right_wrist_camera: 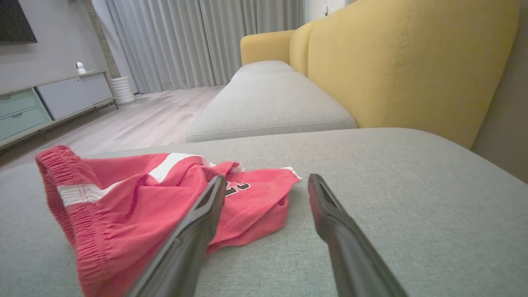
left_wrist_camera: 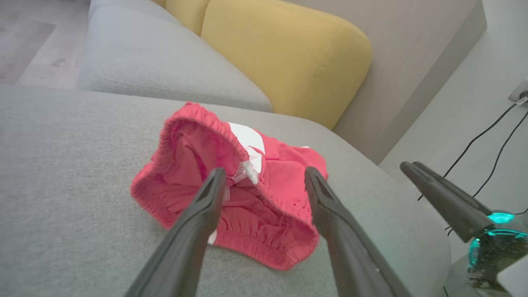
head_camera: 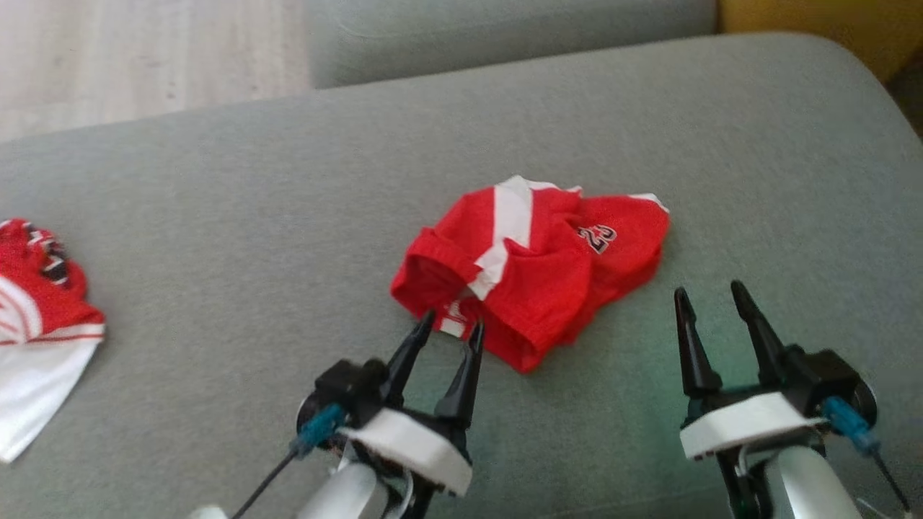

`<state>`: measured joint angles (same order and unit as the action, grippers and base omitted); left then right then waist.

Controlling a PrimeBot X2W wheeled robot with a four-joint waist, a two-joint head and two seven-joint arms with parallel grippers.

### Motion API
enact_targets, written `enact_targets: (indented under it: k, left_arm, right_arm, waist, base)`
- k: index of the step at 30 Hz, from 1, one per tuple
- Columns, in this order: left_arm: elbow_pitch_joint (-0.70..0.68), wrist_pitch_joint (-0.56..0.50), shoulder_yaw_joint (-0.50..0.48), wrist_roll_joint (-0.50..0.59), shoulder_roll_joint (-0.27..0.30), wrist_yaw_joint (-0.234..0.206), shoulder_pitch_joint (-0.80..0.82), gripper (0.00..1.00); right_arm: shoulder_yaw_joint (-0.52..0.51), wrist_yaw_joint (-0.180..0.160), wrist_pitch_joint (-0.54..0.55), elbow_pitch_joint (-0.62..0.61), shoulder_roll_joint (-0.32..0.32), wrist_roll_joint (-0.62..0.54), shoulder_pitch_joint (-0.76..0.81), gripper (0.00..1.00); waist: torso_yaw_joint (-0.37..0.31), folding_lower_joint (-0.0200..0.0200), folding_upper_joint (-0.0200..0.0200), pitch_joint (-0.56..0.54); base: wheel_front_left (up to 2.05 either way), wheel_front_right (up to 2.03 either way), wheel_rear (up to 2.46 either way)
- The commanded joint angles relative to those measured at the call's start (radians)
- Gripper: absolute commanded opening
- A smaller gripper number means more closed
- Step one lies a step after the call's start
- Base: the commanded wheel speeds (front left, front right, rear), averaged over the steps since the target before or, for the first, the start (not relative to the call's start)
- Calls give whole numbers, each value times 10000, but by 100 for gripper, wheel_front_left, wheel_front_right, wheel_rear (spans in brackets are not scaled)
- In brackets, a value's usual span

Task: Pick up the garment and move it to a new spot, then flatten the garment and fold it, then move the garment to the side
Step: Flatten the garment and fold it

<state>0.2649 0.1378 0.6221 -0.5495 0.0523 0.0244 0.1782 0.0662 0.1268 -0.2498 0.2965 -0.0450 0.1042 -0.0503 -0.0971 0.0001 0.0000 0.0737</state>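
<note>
Grey seat cushion (head_camera: 216,166) has lots of bare room L, R and beyond the red shorts (head_camera: 533,267). Its far edge meets a 2nd grey cushion (head_camera: 505,36), its R corner rounds off, and a red/white garment (head_camera: 43,317) lies well apart at far L. Shorts sit crumpled approx mid-cushion, long axis diagonal: gaping elastic waistband near-L, numbered leg hems far-R. Left gripper (head_camera: 453,322) is spread wide w/ tips at the waistband rim, contact unclear; right gripper (head_camera: 708,288) is also wide, holding nothing, over bare cushion just R of the shorts.
</note>
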Motion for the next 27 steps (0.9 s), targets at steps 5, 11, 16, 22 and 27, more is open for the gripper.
enact_targets:
  k: [5, 11, 16, 22, 27]
  left_arm:
    - [444, -204, 253, -472, -20, -666, 1412, 100]
    - [1398, -391, 583, -982, -20, -1138, 2228, 100]
    - [1969, -304, 841, -1457, -20, -1203, 2600, 75]
    - [1875, -73, 1526, -1961, -20, -734, 2751, 0]
    - [1566, -223, 1790, -2064, 191, -458, 2596, 0]
  right_arm:
    - [280, 39, -120, -445, -52, -7, -634, 100]
    - [285, 39, -120, -501, -52, 73, -752, 100]
    - [291, 39, -120, -502, -52, 119, -787, 100]
    - [56, 39, -120, -491, -52, 71, -663, 100]
    - [-101, 39, -120, -448, -52, 28, -488, 100]
  waist:
    - [-959, -1, 0, 807]
    - [-1437, -1, 0, 1148]
    - [-1561, -1, 0, 1201]
    - [-1266, -1, 0, 995]
    - [-751, -1, 0, 611]
  base:
    - [0, 0, 0]
    - [0, 0, 0]
    - [0, 0, 0]
    - [0, 0, 0]
    - [0, 0, 0]
